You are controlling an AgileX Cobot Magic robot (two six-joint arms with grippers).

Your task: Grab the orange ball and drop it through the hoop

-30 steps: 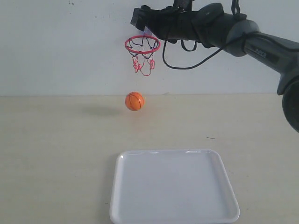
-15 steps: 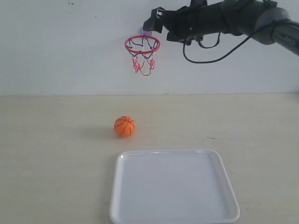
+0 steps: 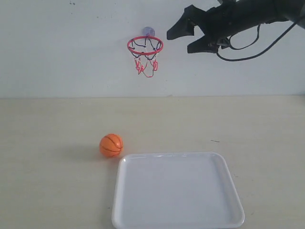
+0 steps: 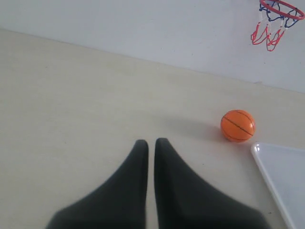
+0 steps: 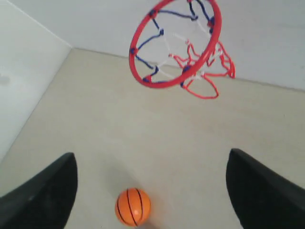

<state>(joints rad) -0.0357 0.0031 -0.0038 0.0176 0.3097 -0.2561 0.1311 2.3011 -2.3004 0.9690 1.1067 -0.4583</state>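
The orange ball (image 3: 111,145) lies on the beige table just left of the white tray's far left corner; it also shows as the orange ball (image 4: 238,126) and the orange ball (image 5: 133,207). The hoop (image 3: 145,46), red ring with dark and red net, hangs on the back wall under its suction cup; it shows too as the hoop (image 4: 281,8) and the hoop (image 5: 175,45). My right gripper (image 3: 187,39) is up high, right of the hoop, open and empty. My left gripper (image 4: 151,141) is shut with nothing in it, low over the table, left of the ball.
A white tray (image 3: 228,180) lies flat at the front middle of the table, its edge also seen as the white tray (image 4: 261,155). The white wall (image 3: 71,52) stands behind the table.
The ball has fallen below the hoop and rolled forward and left, to the tray's corner. The right arm has drawn back to the right, away from the hoop, its jaws now apart.
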